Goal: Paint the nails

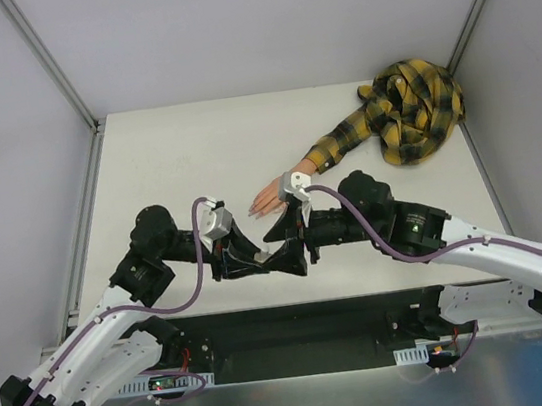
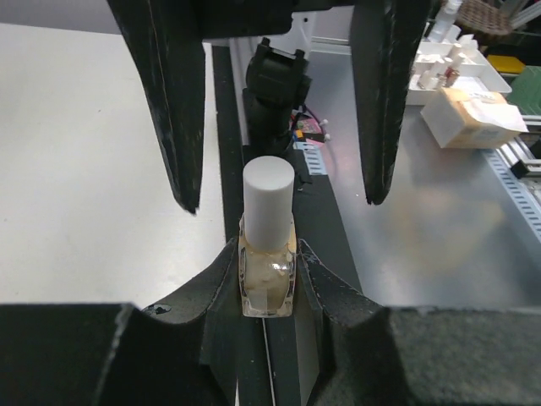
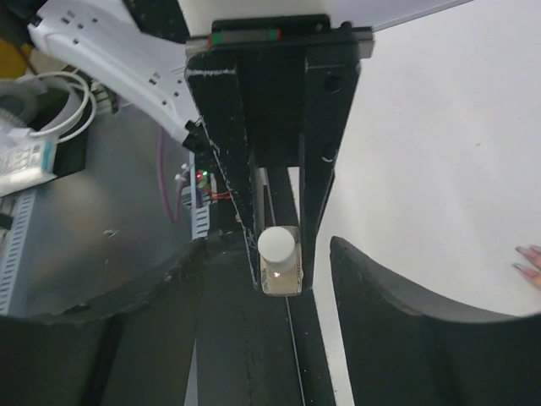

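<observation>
**Nails [image 1: 255, 208], tiny and pale lilac-pink, lie close by with nothing opened yet**

We see them tipping a peach-skinned mannequin hand [image 1: 272, 195] that lies flat on the matte white table [image 1: 174, 156], just beyond where the two arms meet. Its yellow-and-black plaid sleeve [image 1: 410, 113] is bunched in the far right corner.

The left gripper [image 2: 268, 258] is clamped narrow on a small, clear, square bottle [image 2: 268, 288] of beige varnish. The right gripper [image 3: 269, 245] stands with jaws wide, one on each side of the bottle's white cylindrical cap [image 2: 268, 199] and clear of it on both sides.

We judge that a grip landing off centre could twist or tip the bottle in the left hold. Once the cap is off, varnish could spill. The arms crowd near the mannequin hand, so a wide swing might knock it askew.

Pale grey panels [image 1: 226, 27] in metal framing wall the table on three sides.
</observation>
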`<state>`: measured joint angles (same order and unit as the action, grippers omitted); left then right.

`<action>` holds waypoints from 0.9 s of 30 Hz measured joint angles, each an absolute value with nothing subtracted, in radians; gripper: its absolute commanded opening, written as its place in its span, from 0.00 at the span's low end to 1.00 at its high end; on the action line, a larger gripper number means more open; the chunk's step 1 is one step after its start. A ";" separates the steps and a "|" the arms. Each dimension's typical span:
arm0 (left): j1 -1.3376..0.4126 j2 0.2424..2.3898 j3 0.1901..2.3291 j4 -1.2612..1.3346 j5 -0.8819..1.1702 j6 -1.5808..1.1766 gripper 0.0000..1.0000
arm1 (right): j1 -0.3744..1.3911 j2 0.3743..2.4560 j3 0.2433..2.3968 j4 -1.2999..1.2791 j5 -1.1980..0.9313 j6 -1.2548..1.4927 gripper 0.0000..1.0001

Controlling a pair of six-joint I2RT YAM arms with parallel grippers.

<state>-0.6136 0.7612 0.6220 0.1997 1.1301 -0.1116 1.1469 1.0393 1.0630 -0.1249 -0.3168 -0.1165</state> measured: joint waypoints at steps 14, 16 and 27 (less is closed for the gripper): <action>-0.614 0.779 0.618 0.234 1.184 -0.174 0.00 | 1.106 1.077 1.011 -0.036 -0.475 -0.142 0.01; -0.613 0.761 0.616 0.212 1.143 -0.163 0.00 | 1.106 1.077 0.998 -0.010 -0.453 -0.131 0.00; -0.628 0.673 0.611 0.082 0.751 -0.003 0.00 | 1.534 1.260 1.194 -0.214 0.824 0.176 0.01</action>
<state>-0.6281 0.6735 0.6106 0.0818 0.7509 -0.0029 1.5341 1.2602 1.1942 -0.2142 0.8242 0.1764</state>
